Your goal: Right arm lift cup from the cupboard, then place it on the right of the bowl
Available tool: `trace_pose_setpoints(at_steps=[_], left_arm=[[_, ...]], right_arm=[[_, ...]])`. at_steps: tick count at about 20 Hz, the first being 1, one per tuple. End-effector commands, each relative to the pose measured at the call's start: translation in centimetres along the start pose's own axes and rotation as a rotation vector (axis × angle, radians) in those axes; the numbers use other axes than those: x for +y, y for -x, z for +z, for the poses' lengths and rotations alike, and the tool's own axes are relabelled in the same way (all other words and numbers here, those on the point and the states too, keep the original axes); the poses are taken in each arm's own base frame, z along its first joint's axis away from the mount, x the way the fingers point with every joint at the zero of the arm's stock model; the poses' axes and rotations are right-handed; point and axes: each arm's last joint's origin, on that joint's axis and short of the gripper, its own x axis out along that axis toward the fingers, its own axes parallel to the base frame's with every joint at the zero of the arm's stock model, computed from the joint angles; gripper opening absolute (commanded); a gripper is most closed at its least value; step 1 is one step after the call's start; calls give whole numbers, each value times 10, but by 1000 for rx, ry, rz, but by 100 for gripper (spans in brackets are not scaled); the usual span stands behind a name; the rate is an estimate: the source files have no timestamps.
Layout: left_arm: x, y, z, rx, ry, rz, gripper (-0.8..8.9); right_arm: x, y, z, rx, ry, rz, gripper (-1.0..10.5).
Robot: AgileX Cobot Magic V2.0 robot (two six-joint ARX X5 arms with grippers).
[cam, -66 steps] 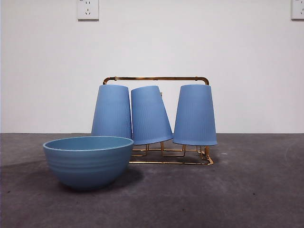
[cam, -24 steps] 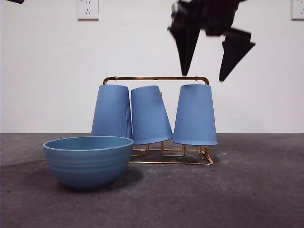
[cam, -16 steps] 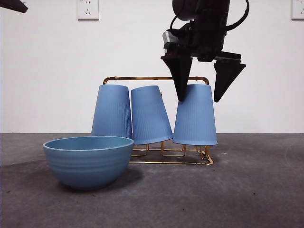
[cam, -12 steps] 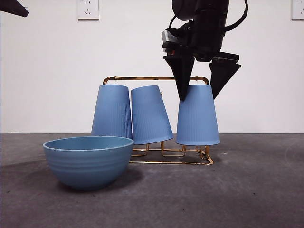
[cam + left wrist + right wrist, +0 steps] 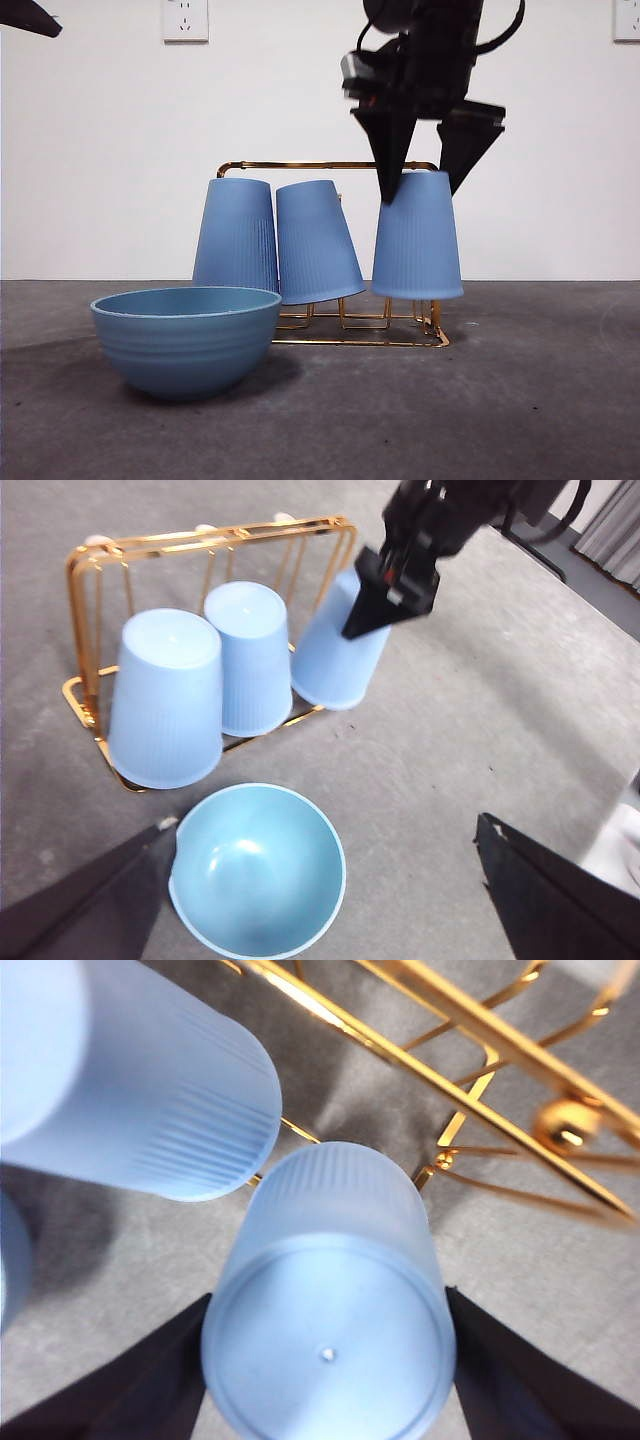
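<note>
The right claw (image 5: 420,190) comes down from the upper middle of the front view and grips the cup (image 5: 417,237) at its closed top, one black jaw on each side; the right wrist view shows the cup's round base (image 5: 328,1355) pressed between the jaws. The cup stands mouth down, its long axis upright, widening toward the rim, which hangs just above the wire base of the cupboard (image 5: 330,166) at right of centre. Going left to right in the front view: the left claw (image 5: 28,17) shows as a black tip in the upper left corner, its jaws spread wide in its own wrist view; the bowl (image 5: 185,340) sits lower left on the worktop (image 5: 540,400); then two more inverted cups, the second tilted. The worktop is dark grey, the wall behind white.
</note>
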Motion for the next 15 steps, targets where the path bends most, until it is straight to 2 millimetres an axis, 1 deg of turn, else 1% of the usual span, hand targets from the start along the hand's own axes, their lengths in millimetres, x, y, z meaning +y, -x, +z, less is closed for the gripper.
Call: trace_pose_setpoints(at_steps=[1,4,6,9,11,13,15], left_arm=[[0,-4,5,7,-3,-17,469],[2,-13,5,38,8,-28,469],[5,-21,4,68,24,-35,469],[10,-35,3,118,45,-47,469],[13,-44,2,144,72,-54,469],[16,-53,3,157,79,-62,469],[18,-62,3,171,86,-69,469]], right_arm=[[5,33,-3,-75,-6,7,220],[5,65,-15,-144,-5,14,220],[8,92,-26,-211,3,27,220],[12,128,-47,-291,29,92,220],[14,147,-64,-336,51,121,220],[14,156,-82,-370,61,135,220],[14,154,-102,-412,77,188,221]])
